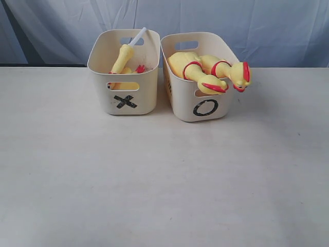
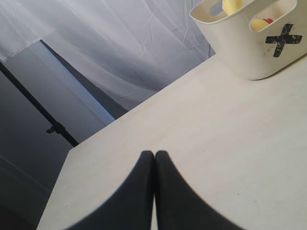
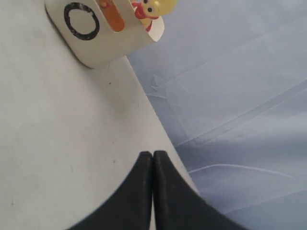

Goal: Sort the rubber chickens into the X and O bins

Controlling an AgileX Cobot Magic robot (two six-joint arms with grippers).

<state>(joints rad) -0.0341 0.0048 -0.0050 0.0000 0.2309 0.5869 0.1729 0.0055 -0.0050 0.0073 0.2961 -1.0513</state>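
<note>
L gripper (image 2: 154, 155) & R gripper (image 3: 152, 155) both pinched closed, holding nothing; fat rubber chickens (image 1: 180, 64) in O bin (image 1: 181, 105), 1 o'clock, look light, squashy, so grab by neck, prob.

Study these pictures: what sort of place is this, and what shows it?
Probably a staged test bench, not a home: a plain pale tabletop, a wrinkled blue-grey cloth backdrop, and a cream plastic tub marked X beside a cream plastic tub marked O, both holding yellow rubber toy chickens.
</note>
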